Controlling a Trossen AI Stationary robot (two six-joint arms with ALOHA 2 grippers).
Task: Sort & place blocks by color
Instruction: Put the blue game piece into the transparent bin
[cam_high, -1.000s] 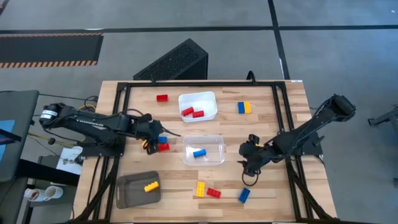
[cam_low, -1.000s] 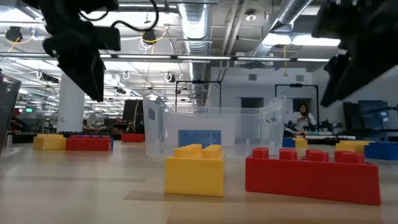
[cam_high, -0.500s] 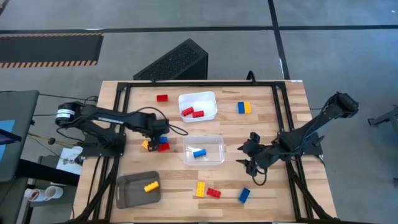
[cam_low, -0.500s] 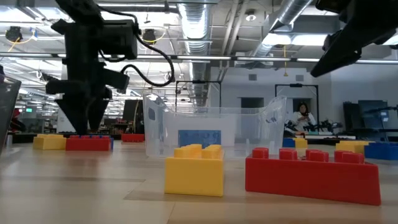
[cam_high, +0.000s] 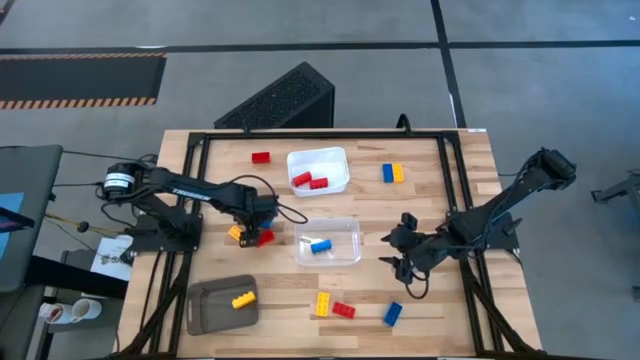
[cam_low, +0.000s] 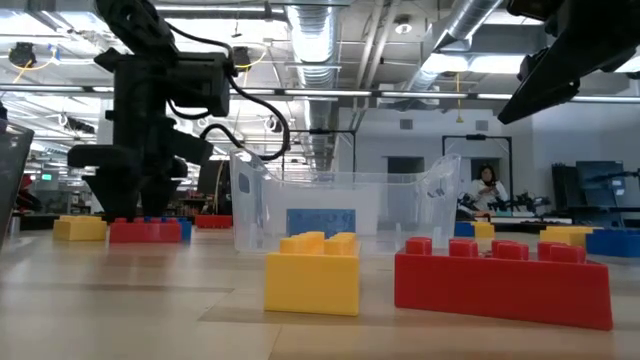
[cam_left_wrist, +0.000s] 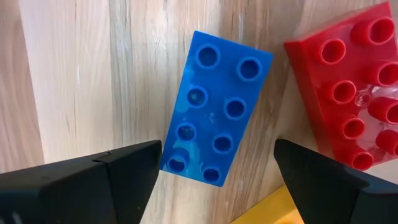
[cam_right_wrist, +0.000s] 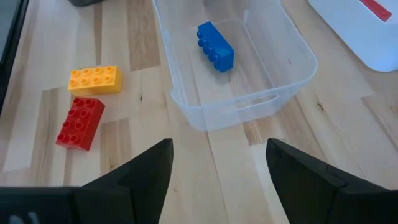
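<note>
Left claw (cam_left_wrist: 214, 180) wide open, straddling a blue block (cam_left_wrist: 216, 116) on the tabletop (cam_left_wrist: 68, 68). Grasp step; next, close, then carry to clear tray (cam_high: 349, 238). Right claw (cam_right_wrist: 214, 180) idles open.

Wooden table (cam_high: 430, 180): three trays (cam_high: 318, 169), scattered blocks (cam_high: 392, 173).

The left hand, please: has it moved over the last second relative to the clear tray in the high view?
Hardly. The left hand has mainly lowered toward the table and now hangs open over the blue block.
</note>
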